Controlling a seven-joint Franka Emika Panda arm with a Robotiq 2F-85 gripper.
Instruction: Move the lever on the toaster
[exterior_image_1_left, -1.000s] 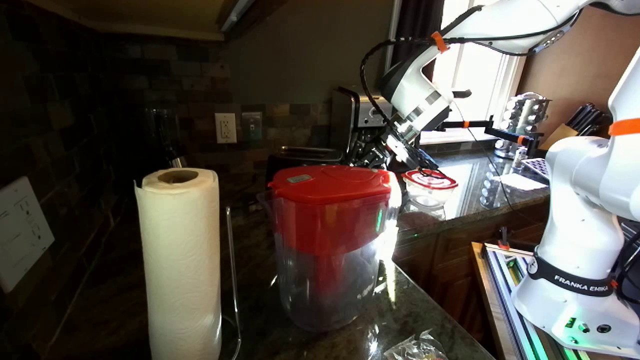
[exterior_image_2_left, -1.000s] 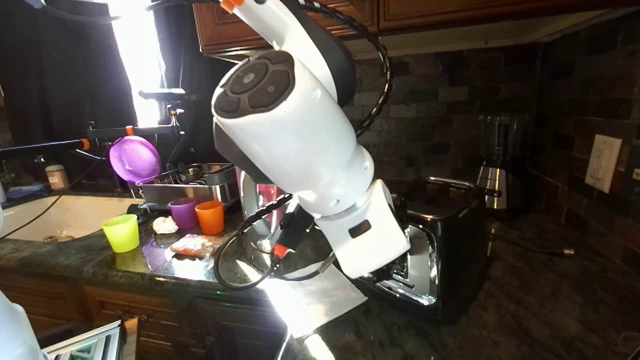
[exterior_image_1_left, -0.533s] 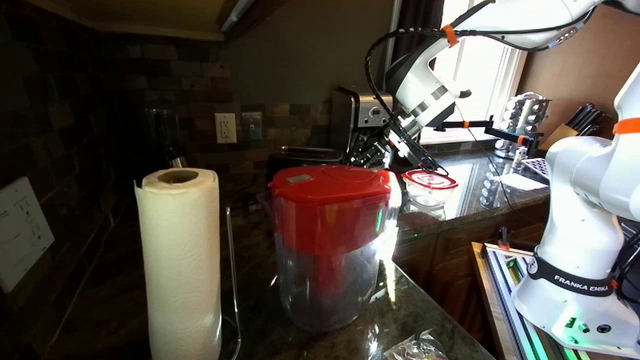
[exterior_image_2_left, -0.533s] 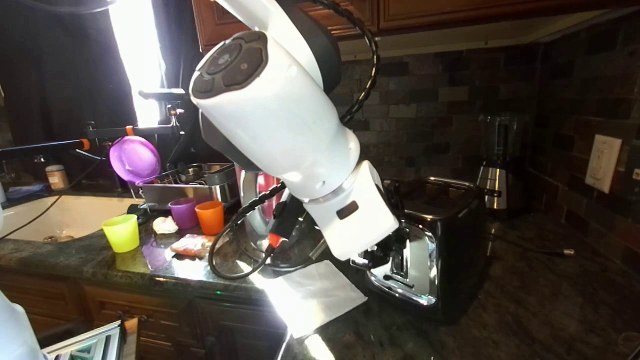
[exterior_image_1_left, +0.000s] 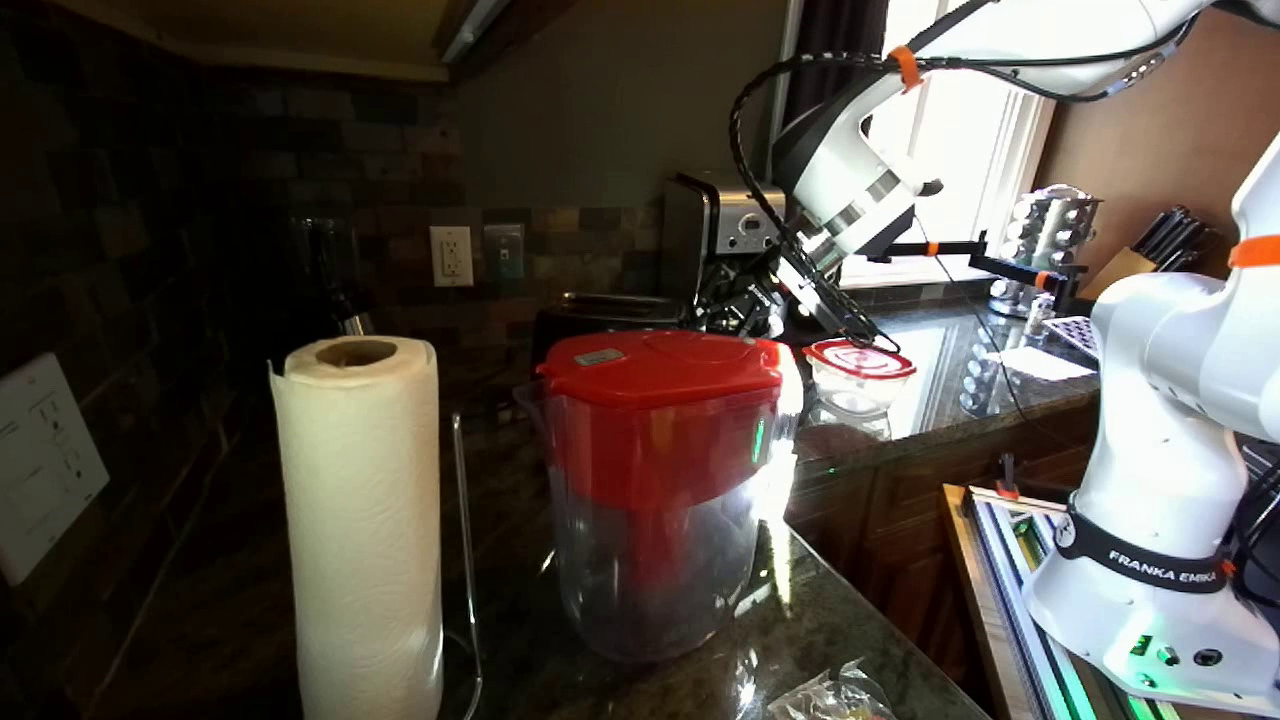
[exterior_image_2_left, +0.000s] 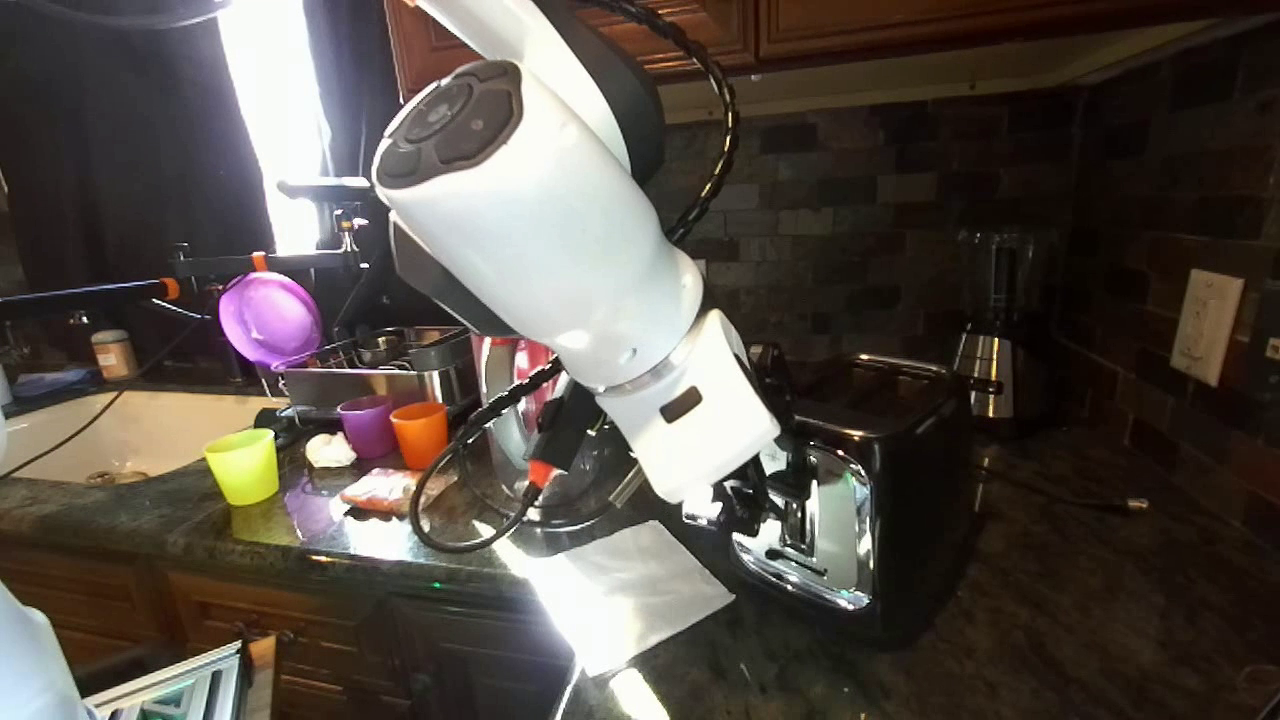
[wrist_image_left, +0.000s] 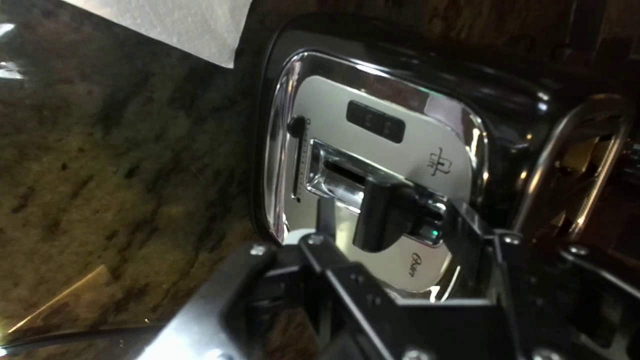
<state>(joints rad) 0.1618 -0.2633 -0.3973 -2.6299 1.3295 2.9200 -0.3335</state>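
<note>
Getting dark, speckled, shiny counter (exterior_image_2_left: 1080, 600) everywhere, bending at an inner front corner and running back to grey-brown tiled walls (exterior_image_2_left: 900, 260) meeting at the back corner. Noticing a blender (exterior_image_2_left: 983, 355) tucked near that back corner, and pretty harsh daylight from the window (exterior_image_1_left: 972, 170). Also spotting a red-topped pitcher (exterior_image_1_left: 655, 470) near the front edge, close to the inner corner, plus a paper towel roll (exterior_image_1_left: 362, 540) standing further from that edge.

Finding the black toaster (exterior_image_2_left: 920, 490) upright between the inner front corner and the back corner. Seeing its silver control panel (wrist_image_left: 415, 157) pointing out toward the inner front corner, and its long axis running from there back toward the tile.

In both exterior views, seeing the white arm (exterior_image_2_left: 560, 245) hanging over the counter from the front edge, wrist slanting down to the panel. In the wrist view, seeing the gripper (wrist_image_left: 393, 215) with fingers (wrist_image_left: 325, 217) spread apart and the lever (wrist_image_left: 378, 220) showing between. Making out a gap on one side; not managing to tell contact on the darker side.
</note>
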